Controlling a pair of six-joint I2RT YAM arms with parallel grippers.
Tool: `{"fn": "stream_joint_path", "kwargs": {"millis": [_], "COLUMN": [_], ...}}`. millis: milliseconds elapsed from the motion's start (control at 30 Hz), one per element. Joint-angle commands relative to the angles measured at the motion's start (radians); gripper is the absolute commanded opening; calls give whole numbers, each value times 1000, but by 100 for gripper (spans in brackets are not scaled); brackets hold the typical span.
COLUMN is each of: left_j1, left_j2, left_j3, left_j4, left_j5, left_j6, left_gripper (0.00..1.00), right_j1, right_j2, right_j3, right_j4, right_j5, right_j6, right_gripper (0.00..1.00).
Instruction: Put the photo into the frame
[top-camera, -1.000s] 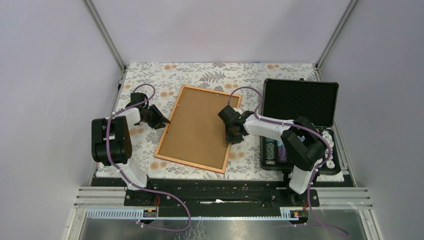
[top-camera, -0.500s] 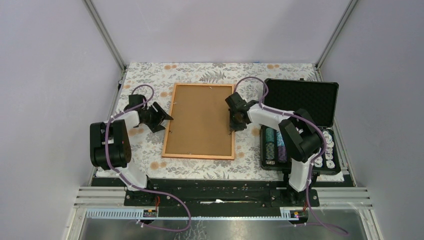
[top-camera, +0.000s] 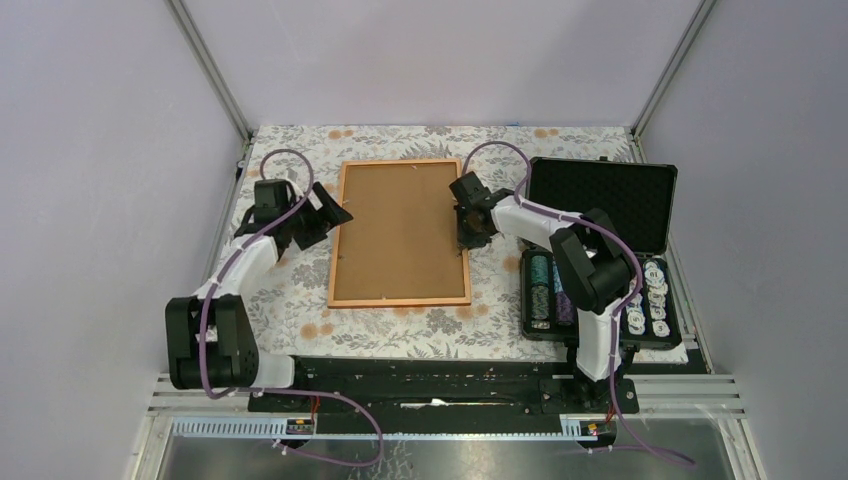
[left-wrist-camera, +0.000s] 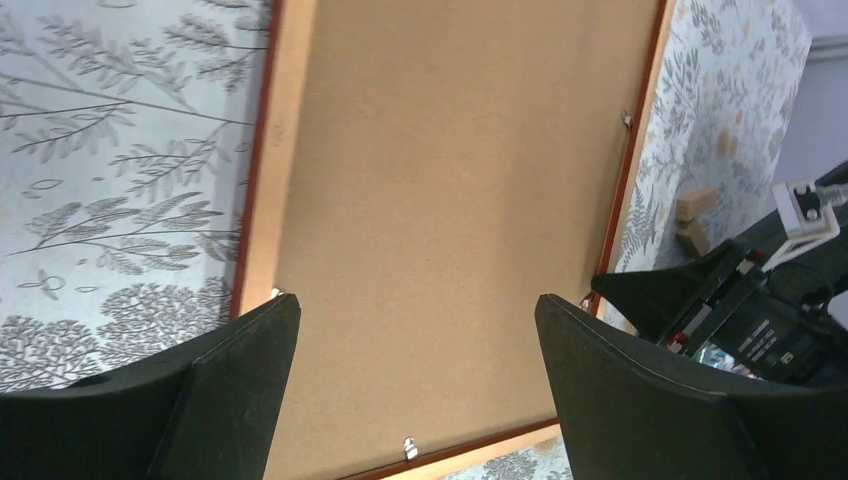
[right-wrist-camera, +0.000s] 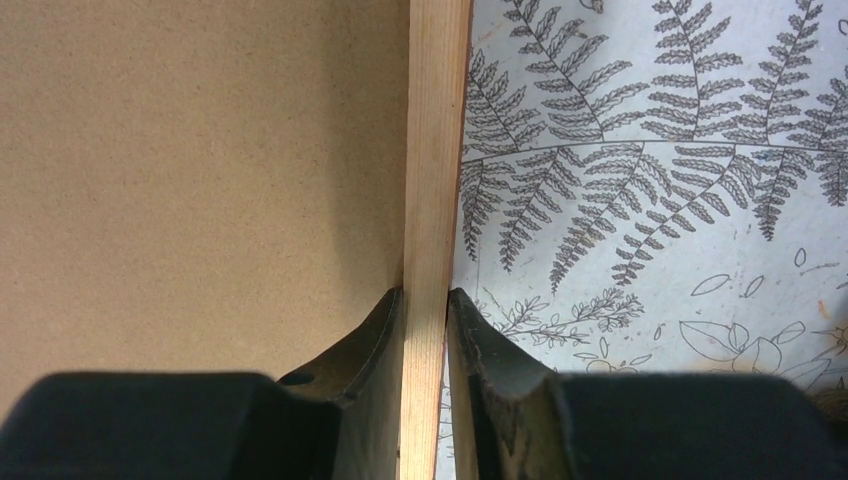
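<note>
Plainly, the right gripper (right-wrist-camera: 427, 300) was nearly shut, one finger on each side of the right rail of the frame (right-wrist-camera: 435, 150). The inner finger lay over the board (right-wrist-camera: 200, 150) and the outer one over the cloth (right-wrist-camera: 650, 150). From above, this gripper (top-camera: 468, 232) met the rail in its far half, with the arm reaching in from the right.

The left gripper (left-wrist-camera: 415, 310) stood wide open and held nothing. Its wrist camera looked between the spread fingers at the board (left-wrist-camera: 440, 180) and, beyond it, the right arm. From above, this gripper (top-camera: 330, 213) sat over the frame's left rail, about midway along, raised well clear of the wood.

The frame (top-camera: 400, 302) lay flat on the cloth (top-camera: 290, 290) in the middle of the table, back side up, its long sides running away from the arms. The brown board (top-camera: 400, 230) filled it. Small metal tabs (left-wrist-camera: 627, 118) showed along the inner edge of the rails.

To the right of the frame, well apart from it, a black case (top-camera: 600, 205) stood open, its lid up, with rows of chips (top-camera: 545, 285) in the tray.
</note>
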Motion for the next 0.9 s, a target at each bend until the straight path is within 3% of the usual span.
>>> {"fn": "stream_joint_path", "kwargs": {"millis": [0, 167, 300, 467, 600, 733, 800, 867], "left_j1": [-102, -282, -419, -718, -1133, -1621, -1714, -1736], "left_j2": [-85, -153, -302, -418, -412, -259, -73, 102], "left_j3": [21, 25, -40, -89, -171, -246, -181, -95], "left_j4": [28, 67, 160, 147, 213, 440, 417, 354], "left_j5": [-67, -57, -69, -305, -720, -1348, -1486, -1540], "left_j6": [78, 144, 166, 184, 236, 561, 648, 667], "left_gripper": [92, 90, 89, 91, 92, 98, 98, 98], "right_j1": [1, -25, -49, -56, -59, -62, -63, -64], "right_j2": [-105, -156, -189, -202, -201, -207, -209, -212], "right_j3": [-8, -29, -42, -34, -22, -19, -19, -19], "right_j4": [-14, -17, 17, 7, -10, -17, -17, -18], "right_j5": [-1, -65, -113, -138, -151, -158, -161, -163], "right_j6": [-1, 52, 55, 59, 56, 56, 55, 56], "right_gripper": [0, 0, 0, 0, 0, 0, 0, 0]}}
